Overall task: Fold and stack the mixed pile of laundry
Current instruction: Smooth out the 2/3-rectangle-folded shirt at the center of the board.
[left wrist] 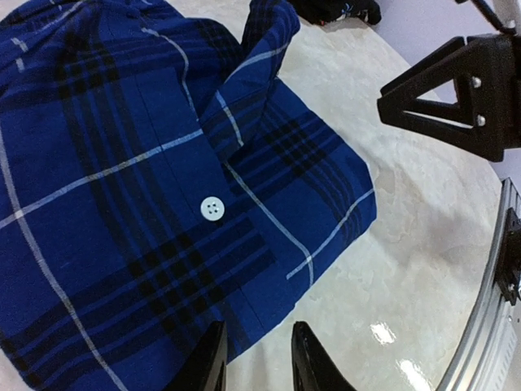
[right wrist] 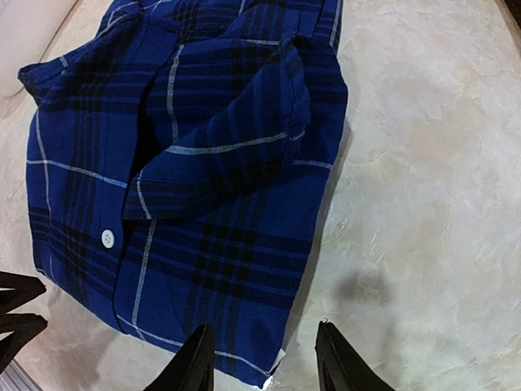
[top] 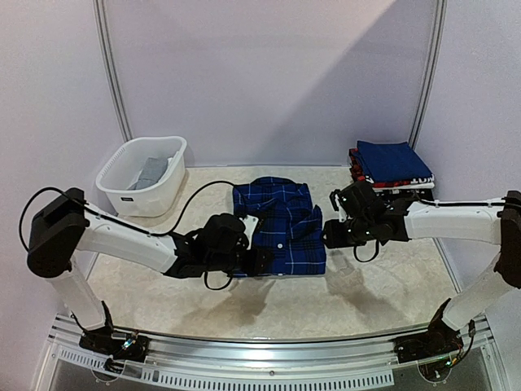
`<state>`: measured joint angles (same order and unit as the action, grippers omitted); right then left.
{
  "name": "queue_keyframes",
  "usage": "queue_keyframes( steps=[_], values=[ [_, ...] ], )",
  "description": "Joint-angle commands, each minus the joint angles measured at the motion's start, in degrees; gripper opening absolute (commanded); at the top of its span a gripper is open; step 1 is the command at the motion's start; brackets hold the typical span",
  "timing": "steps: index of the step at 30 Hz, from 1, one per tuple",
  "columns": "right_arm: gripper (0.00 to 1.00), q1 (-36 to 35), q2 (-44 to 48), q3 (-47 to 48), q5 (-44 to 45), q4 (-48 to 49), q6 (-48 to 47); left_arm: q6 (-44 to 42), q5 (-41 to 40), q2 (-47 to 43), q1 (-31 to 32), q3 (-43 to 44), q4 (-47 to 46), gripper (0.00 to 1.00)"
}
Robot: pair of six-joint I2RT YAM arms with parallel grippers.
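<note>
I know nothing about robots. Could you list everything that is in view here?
Dark blue plaid cloth shirt with thin light lines: one, blue, folded at the table's middle.
Grey cloth garment: one, grey, inside the basket.
Stack of folded clothes: one stack, dark blue on top with red, black and white edges below, far right; number of pieces unclear.
White slotted plastic basket: one, white, far left.
Pale marbled table: one, cream, under everything.
Left gripper: one, black, open, at the shirt's near left edge.
Right gripper: one, black, open, at the shirt's right edge.
</note>
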<state>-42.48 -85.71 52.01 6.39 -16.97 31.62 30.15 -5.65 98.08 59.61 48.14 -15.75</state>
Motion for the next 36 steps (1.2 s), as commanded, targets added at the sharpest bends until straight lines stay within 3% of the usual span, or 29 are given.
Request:
queue_keyframes(
  steps=[1, 10, 28, 36],
  values=[
    [0.44, 0.67, -2.01, 1.62, -1.5, 1.59, -1.11, -0.51, 1.5, 4.24, 0.85, 2.52, -3.12, 0.26],
    [0.42, 0.84, -5.18, 3.12, -3.55, 4.07, -2.16, 0.22, 1.72, 9.46, 0.94, 4.35, -4.71, 0.24],
    [0.37, 2.55, -24.05, 15.77, -8.89, 7.74, -3.78, 0.48, 1.17, 12.93, 0.99, 4.07, -5.35, 0.22],
    [0.36, 3.93, -26.81, 21.19, -8.9, 7.68, -4.37, 0.86, 1.82, 14.2, 0.94, 3.94, -5.65, 0.21]
  ],
)
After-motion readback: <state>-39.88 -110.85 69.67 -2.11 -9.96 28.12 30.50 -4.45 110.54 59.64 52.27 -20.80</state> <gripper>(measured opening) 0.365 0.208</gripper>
